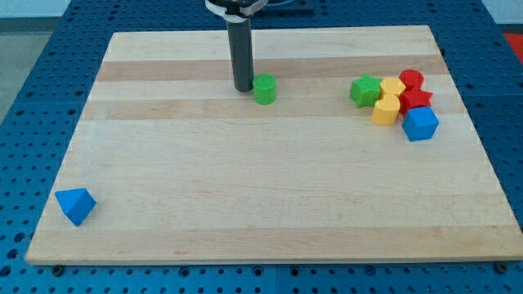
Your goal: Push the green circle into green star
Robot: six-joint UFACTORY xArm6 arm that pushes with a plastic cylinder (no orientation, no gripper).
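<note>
The green circle (264, 89) is a small green cylinder on the wooden board (245, 204), in the upper middle of the view. My tip (243, 88) stands just to its left, touching or nearly touching it. The green star (365, 90) lies to the view's right, at the left end of a cluster of blocks, well apart from the green circle.
Beside the green star are a yellow block (392, 86), a yellow hexagon block (386, 109), a red block (411, 80), a red star (417, 99) and a blue cube (421, 123). A blue triangle block (75, 205) lies at the view's bottom left.
</note>
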